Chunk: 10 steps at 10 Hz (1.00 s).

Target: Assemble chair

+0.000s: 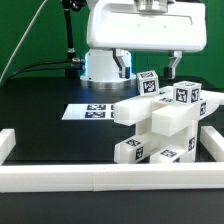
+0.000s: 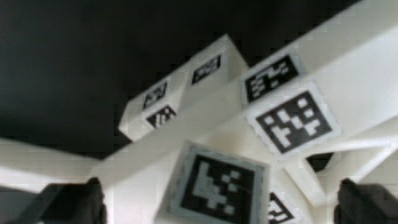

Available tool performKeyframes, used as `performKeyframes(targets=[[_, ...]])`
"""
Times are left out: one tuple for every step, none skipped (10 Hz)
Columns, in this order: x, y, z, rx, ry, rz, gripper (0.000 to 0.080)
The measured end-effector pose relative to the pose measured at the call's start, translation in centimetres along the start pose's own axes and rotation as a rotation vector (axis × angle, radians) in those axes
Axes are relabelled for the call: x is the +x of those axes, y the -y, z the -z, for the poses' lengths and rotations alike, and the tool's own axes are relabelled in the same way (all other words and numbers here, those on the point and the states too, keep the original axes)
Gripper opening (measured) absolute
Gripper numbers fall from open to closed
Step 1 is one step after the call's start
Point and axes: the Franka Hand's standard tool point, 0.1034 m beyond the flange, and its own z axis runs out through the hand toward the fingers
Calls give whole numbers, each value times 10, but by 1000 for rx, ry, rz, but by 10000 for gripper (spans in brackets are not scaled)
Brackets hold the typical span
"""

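**Chair parts piled under a spread pincer**

A green backdrop stands behind a black table [image 1: 40, 110], which is fenced at the front and sides by a low white border wall [image 1: 100, 178]. On the table, toward the exterior view's right, the chair [image 1: 160, 125] is a cluster of white blocky parts carrying black-and-white square tags, some stacked and tilted against each other. Behind it, flat on the table, lies the marker board [image 1: 92, 110]. The pincer [image 1: 147, 66] hangs just above the topmost tagged blocks, its fingers [image 2: 71, 203] spread apart and pinching nothing. In the wrist view the tagged parts fill the space between and beyond the two dark fingertips.
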Motion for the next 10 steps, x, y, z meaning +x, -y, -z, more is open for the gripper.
performKeyframes(targets=[[2, -1, 8, 28, 43, -34, 649], [4, -2, 12, 48, 82, -52, 649], [6, -2, 14, 66, 127, -63, 649], [8, -2, 14, 84, 174, -83, 649], [10, -2, 12, 90, 205, -91, 649], [18, -3, 9, 83, 199, -91, 649], [22, -6, 6, 68, 166, -91, 649], [22, -8, 3, 61, 156, -91, 649], [22, -9, -1, 54, 152, -91, 649], [21, -7, -5, 52, 155, -93, 649]])
